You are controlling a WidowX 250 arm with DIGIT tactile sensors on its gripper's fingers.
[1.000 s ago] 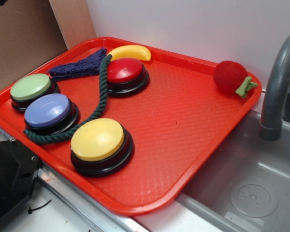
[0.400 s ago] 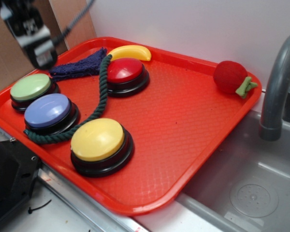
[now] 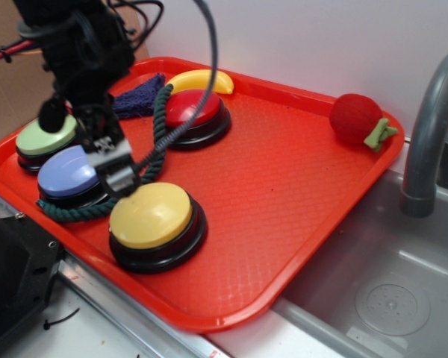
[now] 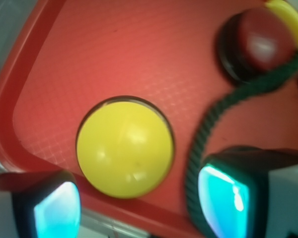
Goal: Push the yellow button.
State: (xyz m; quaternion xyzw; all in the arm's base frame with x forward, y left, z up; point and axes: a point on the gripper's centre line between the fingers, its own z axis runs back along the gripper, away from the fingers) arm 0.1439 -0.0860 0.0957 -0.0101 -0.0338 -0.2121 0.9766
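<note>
The yellow button (image 3: 151, 215), a domed yellow cap on a black base, sits near the front edge of the red tray (image 3: 284, 201). In the wrist view the yellow button (image 4: 124, 148) fills the centre, just ahead of my two cyan-padded fingers. My gripper (image 3: 114, 162) hangs low over the tray at the button's back-left edge, between it and the blue button (image 3: 69, 173). The gripper (image 4: 139, 206) is open, its fingers set wide apart with nothing held between them.
A green rope (image 3: 155, 142) curves from the red button (image 3: 196, 112) past my gripper. A green button (image 3: 45, 138), a blue cloth (image 3: 138, 98) and a yellow banana (image 3: 201, 79) lie at the back left. A red plush fruit (image 3: 356, 118) sits back right. A sink (image 3: 388, 291) and faucet (image 3: 429, 134) stand right.
The arm came in from the upper left and dropped toward the tray; the gripper now hovers low beside the yellow button. Nothing on the tray has shifted.
</note>
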